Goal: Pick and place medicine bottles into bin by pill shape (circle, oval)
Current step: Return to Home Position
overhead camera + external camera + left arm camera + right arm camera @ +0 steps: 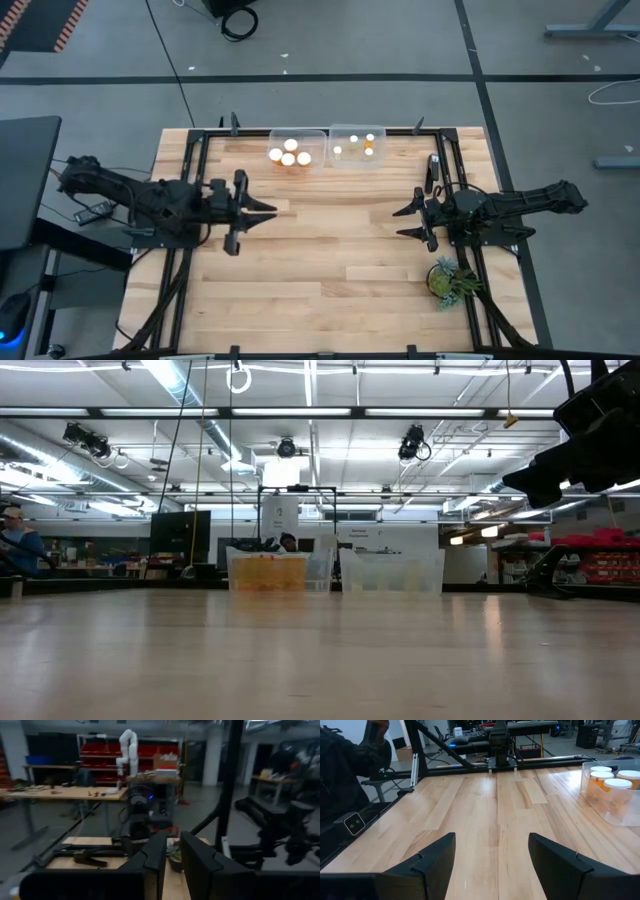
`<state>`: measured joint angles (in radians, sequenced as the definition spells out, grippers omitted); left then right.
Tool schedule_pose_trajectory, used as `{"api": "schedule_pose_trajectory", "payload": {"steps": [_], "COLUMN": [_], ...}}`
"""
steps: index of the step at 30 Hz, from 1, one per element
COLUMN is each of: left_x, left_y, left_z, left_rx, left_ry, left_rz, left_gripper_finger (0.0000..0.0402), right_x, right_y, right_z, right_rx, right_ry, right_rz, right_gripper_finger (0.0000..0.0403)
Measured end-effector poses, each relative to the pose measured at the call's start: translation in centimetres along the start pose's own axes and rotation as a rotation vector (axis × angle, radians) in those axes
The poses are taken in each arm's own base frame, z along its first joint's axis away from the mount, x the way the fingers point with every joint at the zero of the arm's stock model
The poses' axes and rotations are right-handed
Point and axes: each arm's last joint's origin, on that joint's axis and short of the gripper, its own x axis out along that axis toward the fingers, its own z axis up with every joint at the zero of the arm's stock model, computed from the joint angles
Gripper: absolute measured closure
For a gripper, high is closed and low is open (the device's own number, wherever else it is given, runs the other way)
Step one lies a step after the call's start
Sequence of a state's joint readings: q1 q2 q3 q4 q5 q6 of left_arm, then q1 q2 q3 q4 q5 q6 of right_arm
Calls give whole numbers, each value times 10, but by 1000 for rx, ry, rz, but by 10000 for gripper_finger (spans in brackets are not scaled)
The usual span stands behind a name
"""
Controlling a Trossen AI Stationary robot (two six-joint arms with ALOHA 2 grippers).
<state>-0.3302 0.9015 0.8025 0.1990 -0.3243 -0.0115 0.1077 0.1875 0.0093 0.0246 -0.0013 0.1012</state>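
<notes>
A large workshop with strip lights and racks of red boxes lies beyond the pale wooden bench [330, 280], and a person [18, 545] sits far off at its edge in the low view. The left claw [266, 214] is stretched toward the middle of the bench from its own side. Its fingers are drawn almost together with only a slim gap between them, and it holds nothing. The right claw [400, 223] faces it from the opposite side, spread wide and likewise empty. The medicine bottles [289, 153] are all in the two clear bins, which sit ahead of both claws and off toward the far edge, roughly midway between them. The left bin [322, 140] holds four large-capped bottles packed close. The right bin [352, 160], touching it or just beside it, holds the smaller-capped ones. No bottle shows loose on the wood, so the sorting looks finished and only the retreat to rest remains. To do that well, each arm should draw straight back along its own line, away from the bins, not swinging sideways, since a sweeping elbow could nudge a light plastic bin. The right arm has the tighter path, because a small green plant [450, 278] stands just behind and to the near side of its claw, close to the arm's base. It should lift a little before folding and keep its wrist off the leaves. The left arm has open bench around it and need only fold back slowly. Neither claw needs to change its opening on the way.
</notes>
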Motion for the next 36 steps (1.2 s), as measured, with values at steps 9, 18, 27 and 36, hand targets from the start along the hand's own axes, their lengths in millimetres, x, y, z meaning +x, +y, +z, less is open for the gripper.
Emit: {"api": "schedule_pose_trajectory", "payload": {"steps": [9,18,27,36], "left_x": [-38,-79,-89,-96], "left_y": [13,26,30,28], "left_z": [-60,-94,-115,-140], "left_rx": [-111,-138,-168,-97], "left_ry": [-85,-189,-249,-284], "left_rz": [-19,-127,-193,-270], "left_gripper_finger": [334,334,332,338], "right_x": [0,0,0,0], "right_y": [0,0,0,0], "right_z": [0,0,0,0], "right_rx": [0,0,0,0], "right_ry": [0,0,0,0], "right_rz": [0,-1,-1,0], "right_gripper_finger": [146,146,146,146]}}
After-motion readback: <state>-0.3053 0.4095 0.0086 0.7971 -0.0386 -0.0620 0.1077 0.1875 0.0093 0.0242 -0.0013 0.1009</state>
